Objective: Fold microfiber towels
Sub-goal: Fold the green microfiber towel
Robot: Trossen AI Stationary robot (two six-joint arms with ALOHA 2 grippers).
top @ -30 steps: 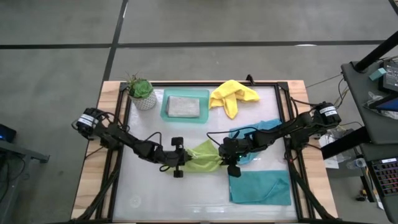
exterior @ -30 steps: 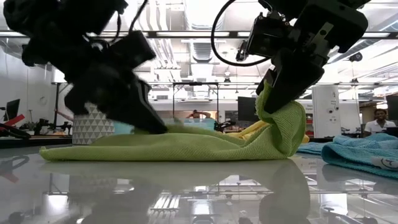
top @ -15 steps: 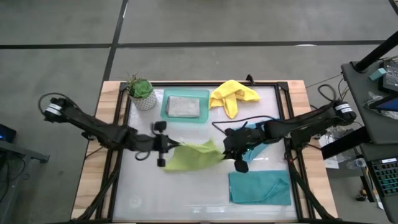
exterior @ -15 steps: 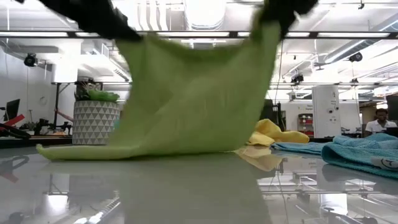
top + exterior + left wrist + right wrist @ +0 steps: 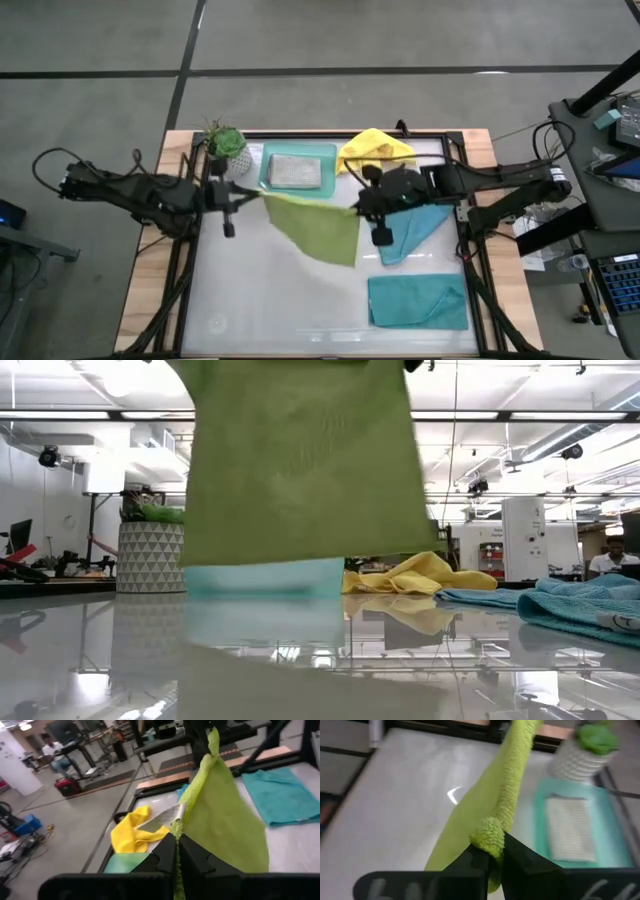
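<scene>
The lime green towel (image 5: 322, 227) hangs spread between my two grippers above the table's middle; in the low view (image 5: 300, 460) its lower edge is clear of the table. My left gripper (image 5: 250, 197) is shut on its left top corner and my right gripper (image 5: 362, 208) on its right top corner. The grey towel (image 5: 296, 171) lies in the mint tray. The yellow towel (image 5: 375, 150) lies crumpled at the far edge. One teal towel (image 5: 422, 222) lies rumpled at the right, and another (image 5: 418, 301) lies flat at the near right. My left gripper pinches the lime towel's top corner (image 5: 175, 826) between its two fingers, coming level from the table's left. The towel hangs below and away from the fingers, clear of the table. My right gripper pinches the opposite top corner (image 5: 488, 833) between its two fingers, coming slanting down from the table's right. The corner is bunched at the fingers, and the top edge runs across to the other gripper.
A potted plant (image 5: 226, 148) stands at the far left corner, next to the mint tray (image 5: 268, 180). A dark frame (image 5: 455, 180) runs around the white table top. People show in the room beyond the table.
Both grippers have risen and gone toward the far edge, and the left one has also gone toward the left edge. The lime towel, which had lain on the table with one end raised, has been lifted clear and spread out, and now hangs flat between them.
</scene>
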